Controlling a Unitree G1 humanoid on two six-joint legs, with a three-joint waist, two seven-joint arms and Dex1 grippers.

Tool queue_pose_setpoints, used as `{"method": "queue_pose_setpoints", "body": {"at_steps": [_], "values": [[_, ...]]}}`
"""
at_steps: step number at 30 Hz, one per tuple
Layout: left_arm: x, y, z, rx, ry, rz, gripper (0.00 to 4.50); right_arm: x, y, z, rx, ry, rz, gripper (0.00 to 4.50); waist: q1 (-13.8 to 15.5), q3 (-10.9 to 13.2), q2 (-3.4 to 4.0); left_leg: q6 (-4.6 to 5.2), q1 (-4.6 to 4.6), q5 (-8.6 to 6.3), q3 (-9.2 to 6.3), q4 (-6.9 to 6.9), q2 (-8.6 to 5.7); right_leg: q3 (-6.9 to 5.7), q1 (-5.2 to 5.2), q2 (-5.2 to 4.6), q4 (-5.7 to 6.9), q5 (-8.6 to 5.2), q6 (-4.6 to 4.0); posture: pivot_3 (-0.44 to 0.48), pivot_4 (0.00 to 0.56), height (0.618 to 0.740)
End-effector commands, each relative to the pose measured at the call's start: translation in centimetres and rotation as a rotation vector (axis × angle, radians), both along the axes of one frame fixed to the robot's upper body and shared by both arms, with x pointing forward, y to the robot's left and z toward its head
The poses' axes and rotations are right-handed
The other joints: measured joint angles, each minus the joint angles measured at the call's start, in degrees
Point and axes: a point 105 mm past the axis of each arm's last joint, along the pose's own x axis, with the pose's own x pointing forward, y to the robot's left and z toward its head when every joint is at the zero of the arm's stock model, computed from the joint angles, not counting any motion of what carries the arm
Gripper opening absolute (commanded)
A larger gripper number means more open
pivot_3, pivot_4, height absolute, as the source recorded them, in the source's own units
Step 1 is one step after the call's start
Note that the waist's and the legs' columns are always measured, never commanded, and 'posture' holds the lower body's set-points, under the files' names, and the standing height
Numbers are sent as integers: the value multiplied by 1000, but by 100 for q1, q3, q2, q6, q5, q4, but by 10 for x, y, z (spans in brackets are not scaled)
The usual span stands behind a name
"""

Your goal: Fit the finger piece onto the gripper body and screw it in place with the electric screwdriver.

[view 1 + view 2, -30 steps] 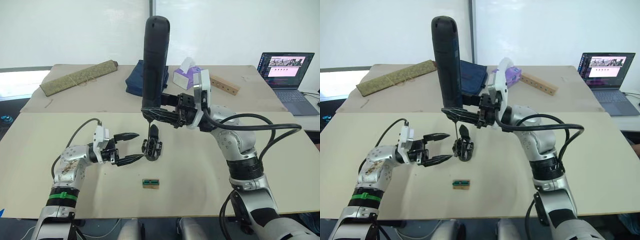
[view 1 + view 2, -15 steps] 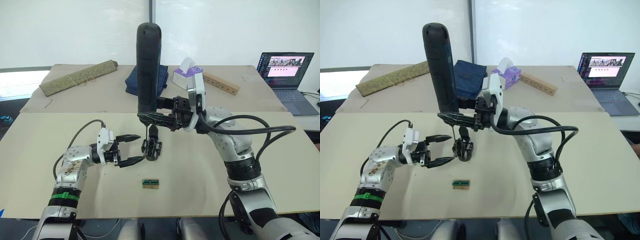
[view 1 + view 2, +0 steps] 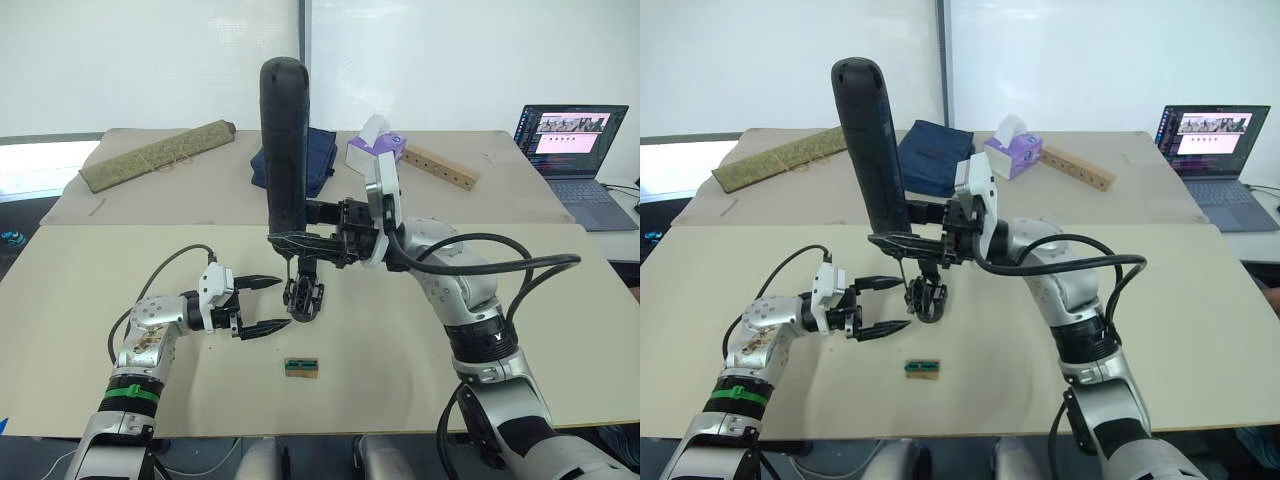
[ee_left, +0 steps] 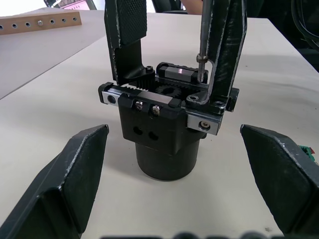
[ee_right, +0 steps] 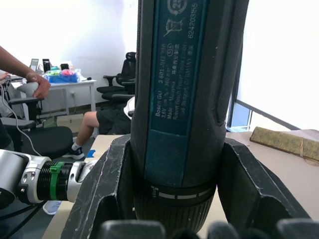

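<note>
The gripper body (image 3: 303,296) stands on the table with its round end down. Two black fingers rise from it, and the finger piece (image 4: 228,45) is the one next to the bit. My right gripper (image 3: 292,241) is shut on the electric screwdriver (image 3: 283,140), holding it upright over the body. The thin bit (image 4: 202,35) has its tip at the finger piece's base. In the right wrist view its fingers (image 5: 107,189) clamp the screwdriver (image 5: 184,99) from both sides. My left gripper (image 3: 283,303) is open just left of the body, fingers (image 4: 75,184) on either side, not touching.
A small green-and-tan block (image 3: 301,367) lies in front of the body. On the far table are a rolled mat (image 3: 155,155), blue cloth (image 3: 325,165), tissue box (image 3: 375,150) and drilled wooden bar (image 3: 440,165), with a laptop (image 3: 572,135) on a white surface to the right. A seated person (image 5: 107,119) is behind.
My right arm has carried the screwdriver's top to the left, with the bit still over the body. The left gripper has sunk slightly and stays open.
</note>
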Motion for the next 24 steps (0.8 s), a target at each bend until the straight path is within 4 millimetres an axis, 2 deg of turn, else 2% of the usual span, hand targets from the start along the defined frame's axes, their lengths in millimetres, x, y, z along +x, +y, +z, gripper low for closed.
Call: {"method": "queue_pose_setpoints", "body": {"at_steps": [1, 24], "values": [[1, -1, 6, 1, -33, -11, 4500, -7, -2, 15, 42, -74, 6, 1932, 0, 0, 0, 0, 0, 0, 0, 0, 0, 0, 0, 0, 0, 0, 0, 0, 150, 740], [0, -4, 2, -7, -21, -19, 4500, -5, -3, 8, 21, -74, -5, 1932, -1, 0, 0, 0, 0, 0, 0, 0, 0, 0, 0, 1, 1, 0, 0, 0, 150, 740]]}}
